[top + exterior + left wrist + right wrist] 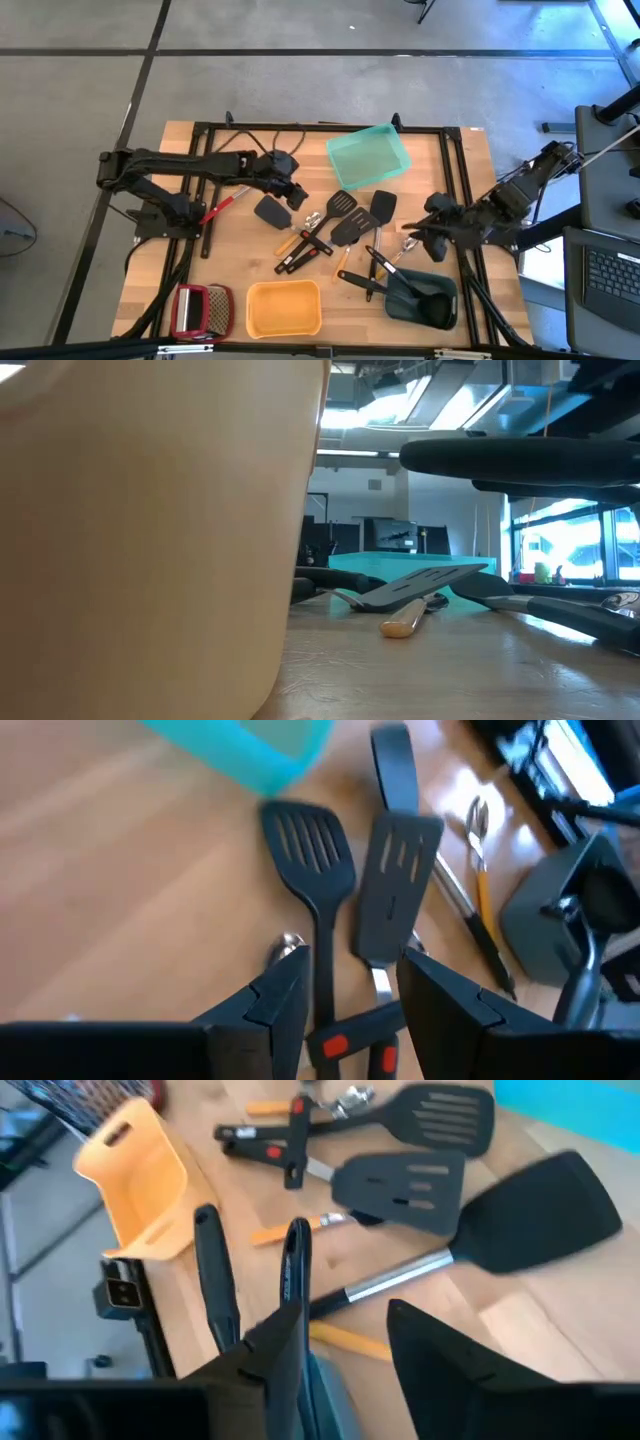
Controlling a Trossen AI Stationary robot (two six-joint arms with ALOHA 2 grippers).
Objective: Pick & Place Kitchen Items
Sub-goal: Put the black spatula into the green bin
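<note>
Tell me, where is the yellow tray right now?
In the high view the yellow tray sits at the table's near edge, left of centre, between the red-framed grater and the grey-blue tray holding black utensils.

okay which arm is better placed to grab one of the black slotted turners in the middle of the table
Left, probably. The left gripper hangs open right over the slotted turners, their handles below its fingers. The right gripper sits nearer the grey-blue tray, beside the plain black spatula.
</note>
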